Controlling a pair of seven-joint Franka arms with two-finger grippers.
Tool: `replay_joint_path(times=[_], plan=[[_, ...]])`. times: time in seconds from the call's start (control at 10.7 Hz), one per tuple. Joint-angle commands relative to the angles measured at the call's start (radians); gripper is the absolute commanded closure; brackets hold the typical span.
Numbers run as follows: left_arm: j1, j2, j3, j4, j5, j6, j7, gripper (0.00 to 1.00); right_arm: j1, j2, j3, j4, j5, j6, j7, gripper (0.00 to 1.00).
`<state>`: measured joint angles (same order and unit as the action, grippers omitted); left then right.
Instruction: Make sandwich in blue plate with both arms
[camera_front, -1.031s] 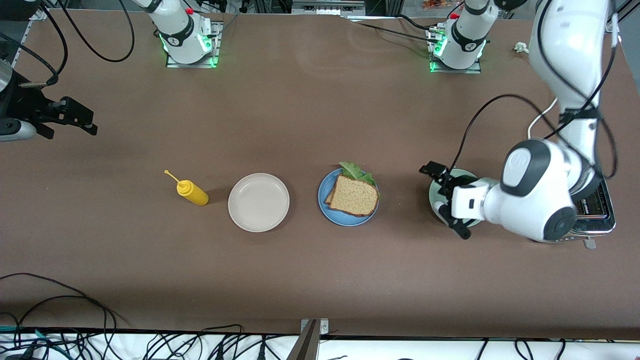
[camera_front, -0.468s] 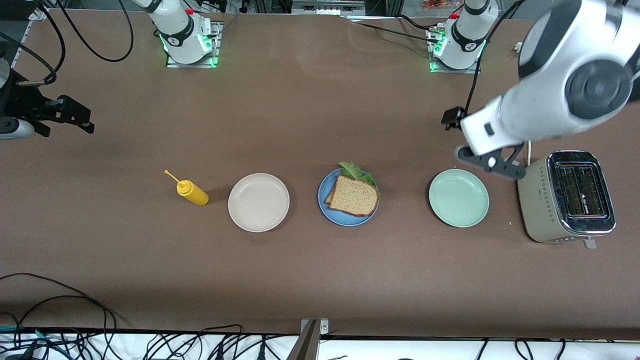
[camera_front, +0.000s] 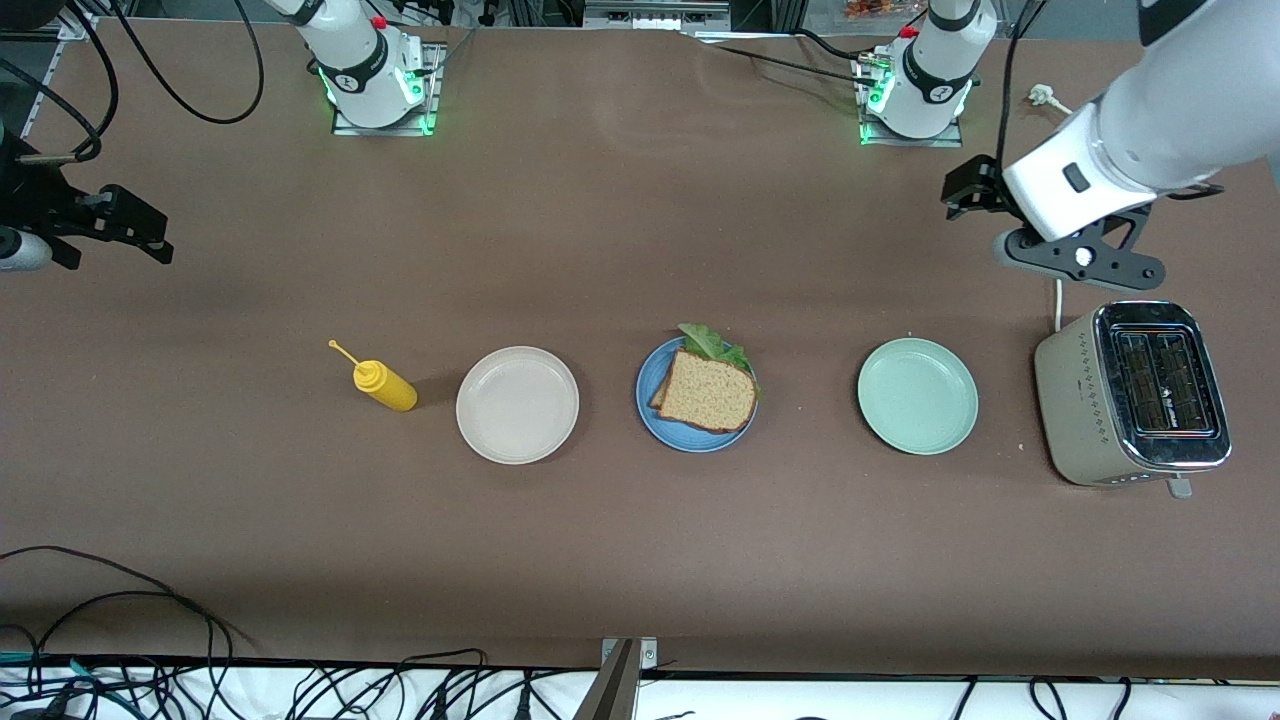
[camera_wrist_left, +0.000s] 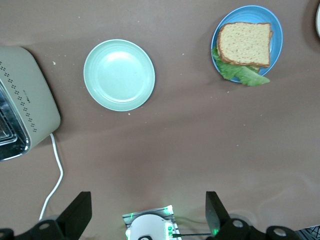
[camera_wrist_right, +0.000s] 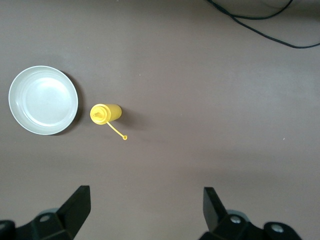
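The sandwich (camera_front: 708, 392) lies on the blue plate (camera_front: 646, 392) mid-table: two brown bread slices with a green lettuce leaf (camera_front: 712, 342) sticking out between them. It also shows in the left wrist view (camera_wrist_left: 246, 42) on the blue plate (camera_wrist_left: 276, 31). My left gripper (camera_front: 958, 195) is open and empty, up in the air over bare table between the toaster and the left arm's base; its jaws stand wide apart (camera_wrist_left: 147, 210). My right gripper (camera_front: 140, 230) is open and empty, high over the right arm's end of the table (camera_wrist_right: 146, 205).
A pale mint-green plate (camera_front: 917, 395) and a toaster (camera_front: 1135, 395) stand toward the left arm's end. A beige-white plate (camera_front: 517, 404) and a yellow squeeze bottle (camera_front: 384, 385) lie toward the right arm's end. Cables hang along the table's near edge.
My left gripper rose from over the mint-green plate and drew back toward the left arm's base. My right gripper drifted slightly farther toward its end of the table.
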<state>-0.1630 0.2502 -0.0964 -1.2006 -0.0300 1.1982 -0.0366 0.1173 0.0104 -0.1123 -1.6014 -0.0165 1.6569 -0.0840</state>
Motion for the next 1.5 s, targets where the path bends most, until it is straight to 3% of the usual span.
replay_joint_path(times=[0.0, 0.09, 0.28, 1.41], plan=[[0.087, -0.205, -0.002, -0.338, -0.011, 0.203, 0.087, 0.00, 0.001, 0.000, 0.002, 0.017, -0.017, -0.023, 0.006, 0.00], [0.108, -0.247, -0.003, -0.405, -0.021, 0.265, 0.086, 0.00, 0.001, 0.000, 0.002, 0.018, -0.017, -0.025, 0.006, 0.00], [0.177, -0.276, -0.013, -0.412, -0.021, 0.277, 0.075, 0.00, -0.001, 0.000, 0.000, 0.018, -0.014, -0.025, 0.006, 0.00], [0.154, -0.295, -0.032, -0.396, 0.039, 0.264, 0.023, 0.00, -0.008, 0.006, -0.003, 0.052, -0.017, -0.055, 0.004, 0.00]])
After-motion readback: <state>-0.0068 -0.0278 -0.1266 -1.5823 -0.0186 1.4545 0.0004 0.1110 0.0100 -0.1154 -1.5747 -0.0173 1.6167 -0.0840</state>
